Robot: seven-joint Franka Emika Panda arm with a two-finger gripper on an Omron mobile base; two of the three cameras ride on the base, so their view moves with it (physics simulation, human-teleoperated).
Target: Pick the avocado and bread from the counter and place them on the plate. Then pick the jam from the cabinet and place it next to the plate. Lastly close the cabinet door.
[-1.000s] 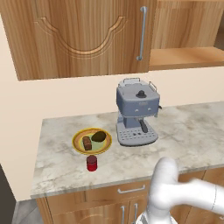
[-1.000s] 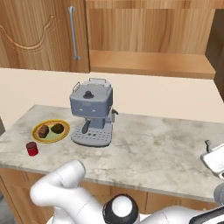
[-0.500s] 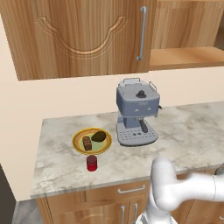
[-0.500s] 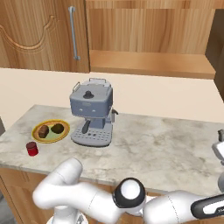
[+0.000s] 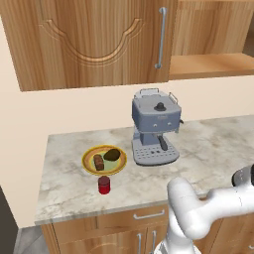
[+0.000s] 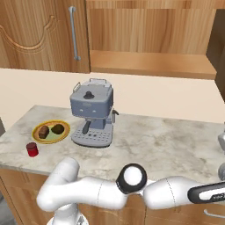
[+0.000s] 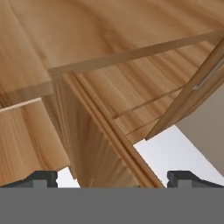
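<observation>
Since a second ago the arm (image 6: 101, 193) has swung further right, its forearm now stretching along the bottom of the right base view to the right edge, and its elbow sits lower right in the left base view; the things on the counter have not shifted.

On the counter (image 5: 208, 149) the plate (image 5: 89, 166) lies left of the coffee machine (image 5: 153, 130), near it but apart. Bread (image 5: 98, 162) and avocado (image 5: 112, 155) both rest on the plate, side by side, the bread to the left in the left base view. A small red jar (image 5: 103, 185) stands upright on the stone just in front of the plate, close to its rim; whether they touch I cannot tell.

Above, the cabinet (image 5: 99, 42) has its wide arched panel shut, with a vertical silver handle (image 5: 159, 37) at its right edge. To the right of that handle the compartment stands open, showing a bare plank shelf (image 6: 149, 63).

The gripper (image 7: 112, 177) is spread wide with nothing between its fingertips (image 7: 41, 177). Its camera looks up at wood-grain planks, and a narrow door (image 7: 188, 98) with a thin silver bar stands tilted at the right of that view, edge-on.
</observation>
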